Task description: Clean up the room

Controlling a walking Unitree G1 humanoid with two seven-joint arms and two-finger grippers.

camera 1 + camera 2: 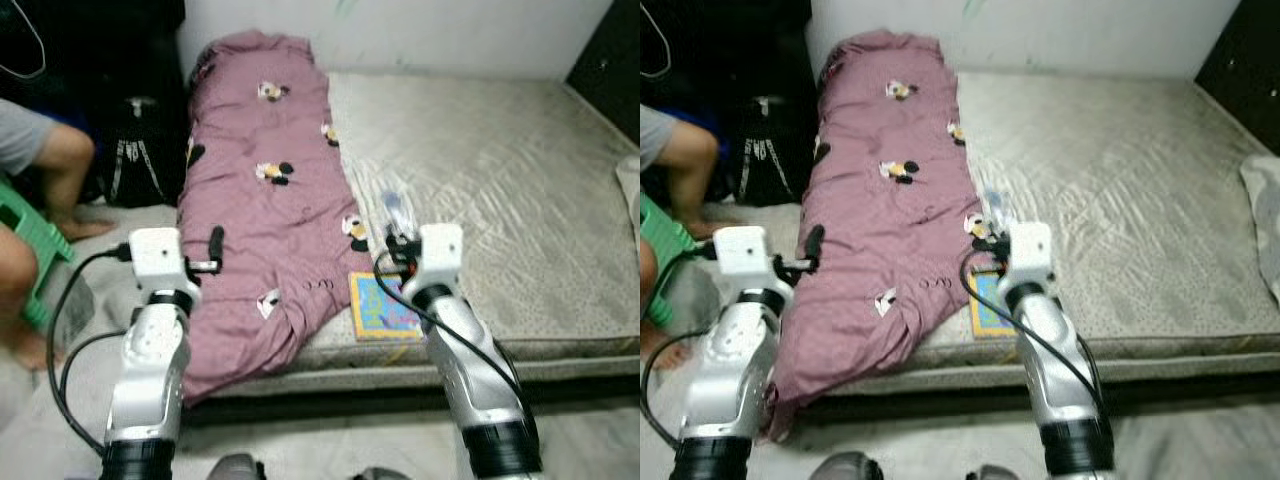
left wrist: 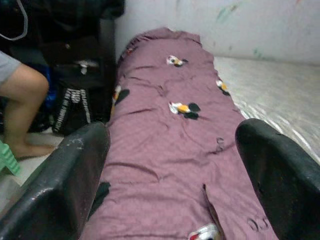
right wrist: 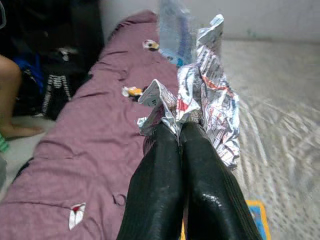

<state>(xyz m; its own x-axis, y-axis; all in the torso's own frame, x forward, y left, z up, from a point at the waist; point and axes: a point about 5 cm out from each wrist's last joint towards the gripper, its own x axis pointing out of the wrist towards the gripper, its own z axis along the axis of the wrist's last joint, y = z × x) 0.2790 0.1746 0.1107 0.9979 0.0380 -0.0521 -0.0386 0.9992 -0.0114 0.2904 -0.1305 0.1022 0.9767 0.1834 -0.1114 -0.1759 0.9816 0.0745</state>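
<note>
My right gripper is shut on a crumpled silver wrapper with red and blue print, held over the bed beside the blanket's edge. From the head the wrapper sticks up in front of the right wrist. A mauve blanket with cartoon prints lies along the left side of the grey mattress and hangs over its front edge. My left gripper is open with nothing between its fingers, above the blanket's left edge. A colourful book lies at the mattress's front edge, just below the right gripper.
A person sits at the left on a green stool, bare leg near a black bag. A pale cloth lies at the mattress's right edge. The white wall backs the bed.
</note>
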